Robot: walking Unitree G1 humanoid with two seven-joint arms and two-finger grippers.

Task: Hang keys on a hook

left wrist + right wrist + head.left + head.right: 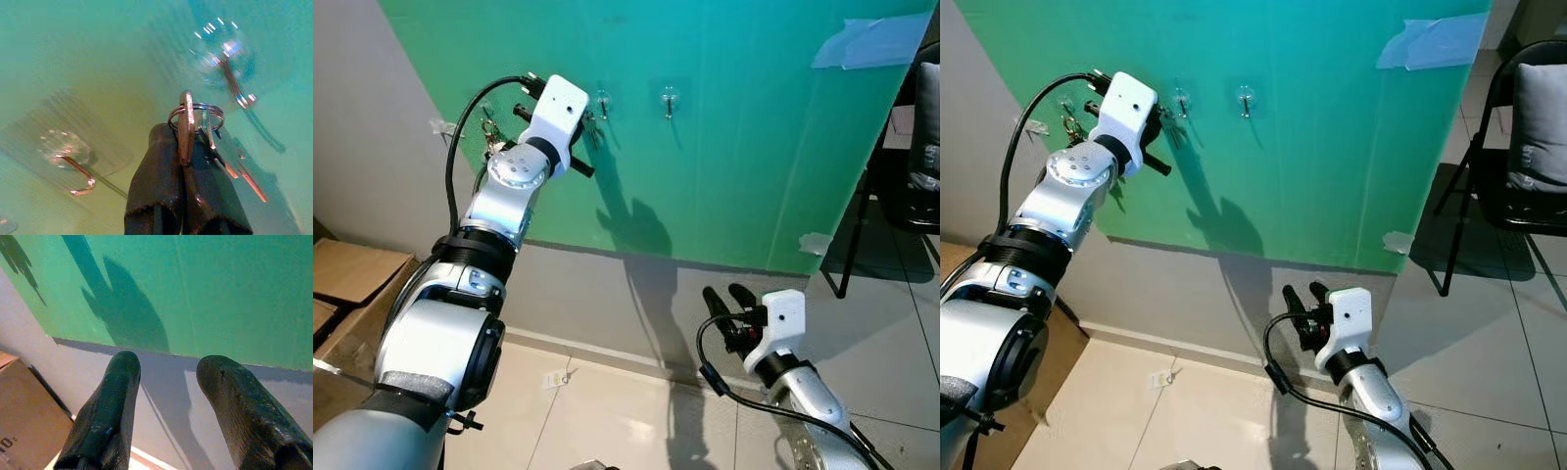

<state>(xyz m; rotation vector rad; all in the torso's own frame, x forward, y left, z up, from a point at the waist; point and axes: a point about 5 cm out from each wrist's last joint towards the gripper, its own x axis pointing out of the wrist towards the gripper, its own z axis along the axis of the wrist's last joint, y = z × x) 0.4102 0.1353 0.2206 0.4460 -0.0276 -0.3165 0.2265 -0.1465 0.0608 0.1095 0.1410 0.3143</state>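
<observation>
Nearest, at about five o'clock in the head views, the right gripper [728, 297] hangs low in front of the grey skirting wall, its two black fingers [104, 416] parted with nothing between them. At eight o'clock a brown cardboard box [352, 294] sits on the pale tiled floor [607, 411]. Farther off, at eleven o'clock, the left gripper [185, 161] is raised against the green sheet taped to the wall [734, 147], its fingers pressed together on the silver metal keys on a split ring [195, 122]. The bunch sits just beside a clear adhesive hook with a metal prong [230, 68], at one o'clock from the ring, without resting on it. Another clear hook [68, 156] lies at nine o'clock. At three o'clock stands a black folding chair [1518, 147].
</observation>
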